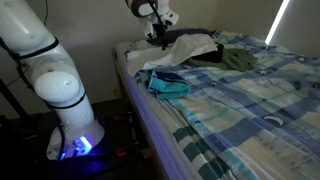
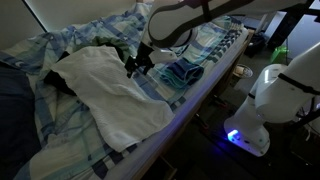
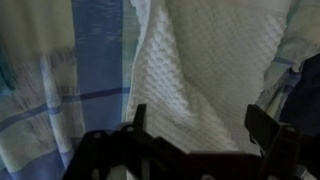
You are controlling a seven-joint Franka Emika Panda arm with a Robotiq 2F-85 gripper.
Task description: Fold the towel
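The white towel (image 2: pixel 108 92) lies rumpled on the plaid bed; it also shows in an exterior view (image 1: pixel 188 48). In the wrist view its waffle-textured cloth (image 3: pixel 205 60) fills the middle of the frame. My gripper (image 3: pixel 200 125) is open, its two dark fingers spread over the towel with nothing between them. In the second exterior view the gripper (image 1: pixel 157 38) (image 2: pixel 134 66) hovers at the towel's edge on the side towards the teal cloth. I cannot tell whether the fingertips touch the cloth.
A smaller teal-blue cloth (image 1: pixel 168 85) (image 2: pixel 180 72) lies next to the towel near the bed's edge. An olive-green garment (image 1: pixel 238 60) lies beyond the towel. The blue plaid sheet (image 1: pixel 240 110) covers the bed. The robot's base (image 2: pixel 258 110) stands beside the bed.
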